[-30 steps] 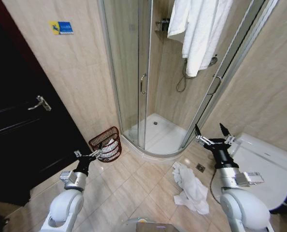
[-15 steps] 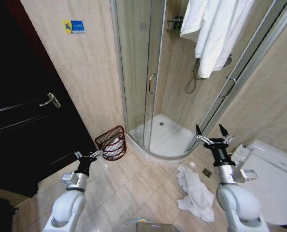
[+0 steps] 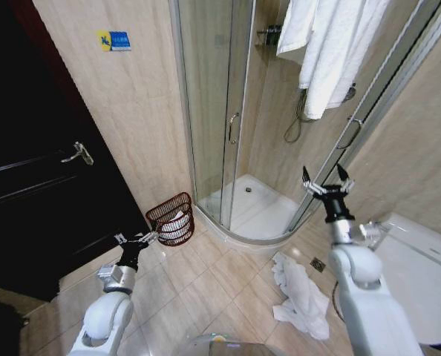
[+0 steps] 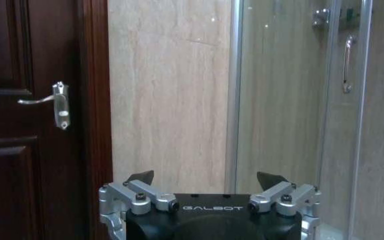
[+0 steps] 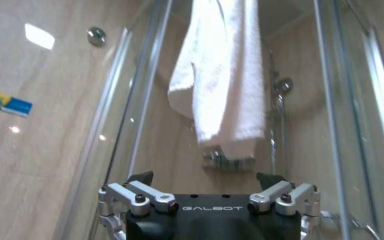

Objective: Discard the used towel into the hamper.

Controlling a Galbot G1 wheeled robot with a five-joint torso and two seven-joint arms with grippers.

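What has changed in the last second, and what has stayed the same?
The camera shifted early on, so the whole scene slid over. Since then the right gripper has risen, open and empty. The left gripper stays low and open near the hamper. The used towel still lies crumpled on the floor, untouched, and the hanging towel is unchanged.

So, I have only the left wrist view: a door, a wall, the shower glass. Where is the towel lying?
Observer: A crumpled white towel lies on the floor, between the shower tray and the toilet.
Operator: And the hamper?
Observer: The hamper stands by the wall, between the dark door and the shower, with something white inside.
Operator: Does the right gripper hold anything?
Observer: No. The right gripper is raised above the towel, open and empty.
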